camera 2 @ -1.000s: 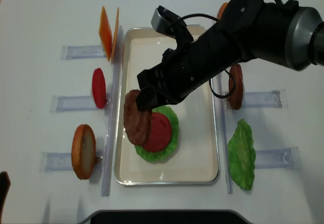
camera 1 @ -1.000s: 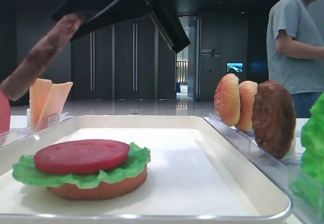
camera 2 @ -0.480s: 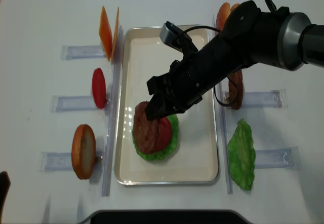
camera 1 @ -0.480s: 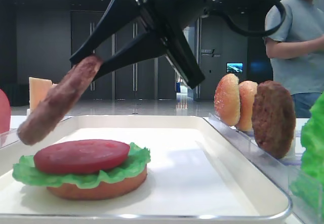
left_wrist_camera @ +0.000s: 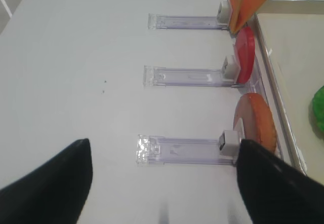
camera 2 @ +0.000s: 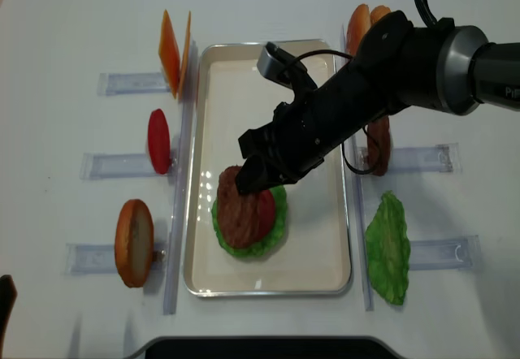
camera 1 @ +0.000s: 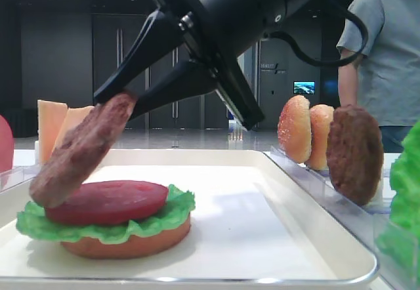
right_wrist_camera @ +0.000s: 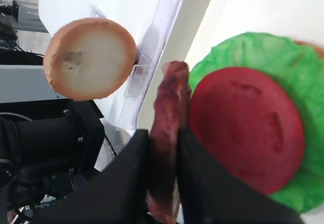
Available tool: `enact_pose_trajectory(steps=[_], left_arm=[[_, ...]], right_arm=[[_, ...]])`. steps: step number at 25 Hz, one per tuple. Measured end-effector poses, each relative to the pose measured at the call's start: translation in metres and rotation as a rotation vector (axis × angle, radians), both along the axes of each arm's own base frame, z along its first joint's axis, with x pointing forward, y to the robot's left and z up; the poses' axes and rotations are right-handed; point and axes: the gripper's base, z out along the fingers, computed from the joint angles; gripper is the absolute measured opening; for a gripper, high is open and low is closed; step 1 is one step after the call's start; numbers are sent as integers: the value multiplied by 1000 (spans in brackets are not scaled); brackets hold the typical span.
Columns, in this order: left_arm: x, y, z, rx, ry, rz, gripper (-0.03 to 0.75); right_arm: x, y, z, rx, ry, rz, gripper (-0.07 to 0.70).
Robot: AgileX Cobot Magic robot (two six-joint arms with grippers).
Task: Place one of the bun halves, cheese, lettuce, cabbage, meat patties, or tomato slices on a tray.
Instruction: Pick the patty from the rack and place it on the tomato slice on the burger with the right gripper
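Observation:
My right gripper is shut on a dark-brown meat patty, gripping its upper edge. The patty hangs tilted, and its lower edge seems to touch the left side of a red tomato slice. That slice lies on a lettuce leaf and a flat bun base, near the front of the white tray. My left gripper stands open over bare table, left of the tray, with nothing between its fingers.
Clear holders flank the tray. On the left they hold cheese slices, a tomato slice and a bun half. On the right are bun halves, a second patty and a lettuce leaf. A person stands at the back right.
The right gripper has carried the patty right and down from the tray's left rim to the stack. Its lower edge now meets the tomato slice. The grip has stayed shut.

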Motion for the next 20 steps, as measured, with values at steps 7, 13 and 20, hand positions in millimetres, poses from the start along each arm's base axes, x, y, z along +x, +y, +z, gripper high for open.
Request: enact_pose_trajectory(steps=[7, 13, 20], left_arm=[[0, 0, 0, 0, 0, 0, 692], [0, 0, 0, 0, 0, 0, 692], [0, 0, 0, 0, 0, 0, 692]], right_arm=[[1, 0, -1, 8, -14, 7, 125], [2, -1, -1, 12, -31, 14, 125], [2, -1, -1, 9, -34, 15, 125]])
